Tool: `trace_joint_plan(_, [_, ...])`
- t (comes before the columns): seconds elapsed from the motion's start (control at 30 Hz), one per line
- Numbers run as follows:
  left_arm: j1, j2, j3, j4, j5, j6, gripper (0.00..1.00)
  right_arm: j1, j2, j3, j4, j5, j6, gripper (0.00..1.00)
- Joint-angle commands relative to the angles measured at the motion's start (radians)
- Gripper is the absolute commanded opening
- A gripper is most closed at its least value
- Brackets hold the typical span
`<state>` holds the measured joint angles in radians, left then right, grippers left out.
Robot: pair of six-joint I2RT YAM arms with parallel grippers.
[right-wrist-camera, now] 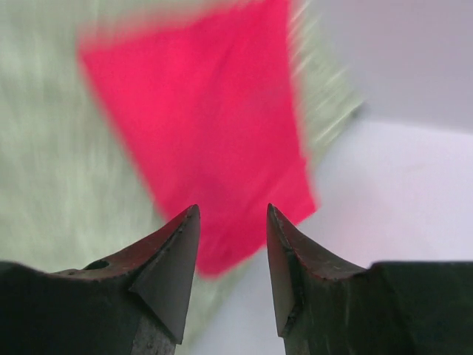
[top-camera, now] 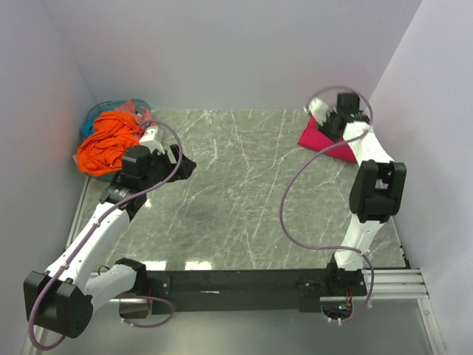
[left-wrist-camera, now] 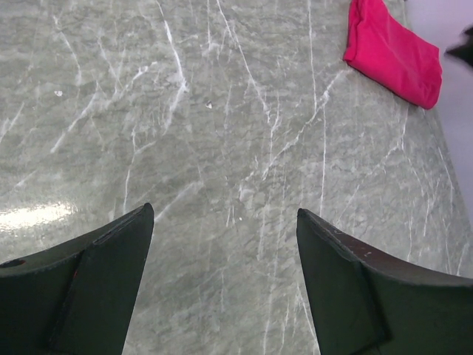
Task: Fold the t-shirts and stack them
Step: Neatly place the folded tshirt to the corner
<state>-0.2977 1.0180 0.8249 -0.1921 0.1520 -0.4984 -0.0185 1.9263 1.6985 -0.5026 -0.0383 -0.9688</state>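
The crimson-pink t-shirt point(top-camera: 325, 142) lies folded at the far right of the table, also in the left wrist view point(left-wrist-camera: 392, 50) and, blurred, in the right wrist view point(right-wrist-camera: 207, 126). The bright orange t-shirt point(top-camera: 109, 140) is heaped over the teal basket point(top-camera: 97, 113) at the far left, with a bit of salmon-pink cloth point(top-camera: 137, 109) behind it. My left gripper point(top-camera: 185, 167) point(left-wrist-camera: 225, 214) is open and empty over bare table, just right of the basket. My right gripper point(top-camera: 323, 118) point(right-wrist-camera: 233, 213) is open and empty above the crimson shirt's far edge.
White walls close in the table on the left, far and right sides. The marble table top point(top-camera: 236, 192) stretches between the two arms. A black rail point(top-camera: 236, 282) runs along the near edge.
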Motion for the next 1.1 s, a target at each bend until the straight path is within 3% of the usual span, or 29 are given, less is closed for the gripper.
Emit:
trace_joint_plan(0.0, [0.005,-0.030,-0.024,0.045,0.037,0.011,0.84,-0.095,-0.038,-0.208,-0.084,-0.089,-0.335,0.48])
trace_joint_plan(0.23, [0.003,0.010,-0.040,0.077,0.075,-0.029,0.83,-0.132,-0.023,-0.307,0.091,-0.005,-0.430,0.49])
trace_joint_plan(0.5, [0.003,0.047,-0.023,0.065,0.080,-0.043,0.83,-0.058,0.043,-0.392,0.271,0.032,-0.415,0.49])
trace_joint_plan(0.87, [0.003,0.064,-0.023,0.049,0.072,-0.040,0.83,0.074,0.160,-0.298,0.309,0.063,-0.341,0.49])
trace_joint_plan(0.97, [0.005,0.065,-0.024,0.046,0.069,-0.032,0.83,0.078,0.194,-0.267,0.303,0.072,-0.338,0.46])
trace_joint_plan(1.07, [0.003,0.071,-0.021,0.045,0.070,-0.022,0.83,0.080,0.215,-0.269,0.315,0.080,-0.346,0.36])
